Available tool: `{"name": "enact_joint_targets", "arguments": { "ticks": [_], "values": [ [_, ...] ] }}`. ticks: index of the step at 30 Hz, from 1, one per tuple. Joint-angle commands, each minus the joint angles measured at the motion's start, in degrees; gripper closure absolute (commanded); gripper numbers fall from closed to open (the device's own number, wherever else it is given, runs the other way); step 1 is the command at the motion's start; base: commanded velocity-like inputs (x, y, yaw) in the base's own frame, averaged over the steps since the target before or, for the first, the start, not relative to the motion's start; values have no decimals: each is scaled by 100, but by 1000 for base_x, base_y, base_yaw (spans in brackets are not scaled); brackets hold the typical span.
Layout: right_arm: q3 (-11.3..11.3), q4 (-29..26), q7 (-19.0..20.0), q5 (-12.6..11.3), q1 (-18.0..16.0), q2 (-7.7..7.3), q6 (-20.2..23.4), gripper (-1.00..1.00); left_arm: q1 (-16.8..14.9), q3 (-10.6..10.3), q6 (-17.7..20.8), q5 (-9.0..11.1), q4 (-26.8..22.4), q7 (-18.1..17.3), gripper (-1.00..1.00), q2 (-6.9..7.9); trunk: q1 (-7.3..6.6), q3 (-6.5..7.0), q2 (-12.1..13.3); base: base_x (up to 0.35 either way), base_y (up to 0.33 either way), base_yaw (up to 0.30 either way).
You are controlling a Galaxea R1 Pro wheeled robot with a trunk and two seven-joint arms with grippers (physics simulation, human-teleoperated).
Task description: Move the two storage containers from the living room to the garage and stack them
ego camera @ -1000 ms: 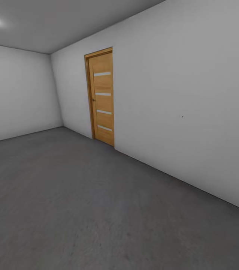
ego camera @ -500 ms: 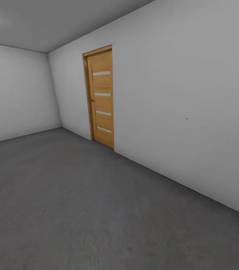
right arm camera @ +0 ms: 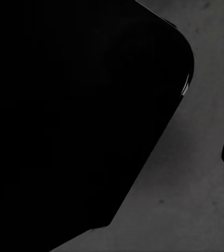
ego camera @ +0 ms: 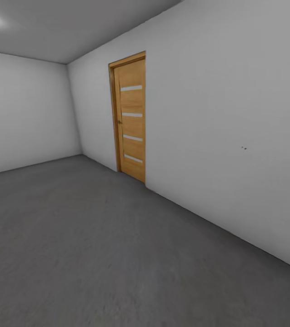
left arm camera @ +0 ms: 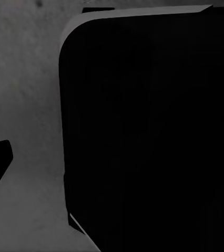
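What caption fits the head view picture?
Bare garage: wooden door with four frosted strips, white walls, grey concrete floor.

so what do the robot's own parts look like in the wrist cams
Little shows: a large matte black body panel with rounded corners and a thin pale edge highlight, another black panel, and small black slivers at the frame edges, over grey concrete floor. No cables or markings visible.

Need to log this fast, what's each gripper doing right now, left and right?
Left gripper: cannot be told; the left wrist view shows a large black shape over the grey floor.
Right gripper: cannot be told; same black shape in the right wrist view.
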Motion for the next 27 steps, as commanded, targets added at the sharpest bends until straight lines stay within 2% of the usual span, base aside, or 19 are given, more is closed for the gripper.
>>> {"name": "enact_joint_targets", "arguments": {
  "ticks": [1,8,21,27],
  "values": [
    [23,2,5,-28,-1,0,-27,-100,-1,1,-10,3,-2,1,-100,0,3,-4,-2,322,0,264],
    [23,2,7,-29,-1,-2,-40,-100,-1,8,-11,3,-2,-5,-100,0,3,-4,-2,322,0,251],
    [23,2,31,-45,-1,-2,-37,-100,-1,10,5,12,-2,-17,-100,0,3,-4,-2,323,0,31],
    [23,2,31,-46,-1,0,-41,-100,-1,10,6,12,-2,-17,-100,0,3,-4,-2,323,0,233]
  ]
}}
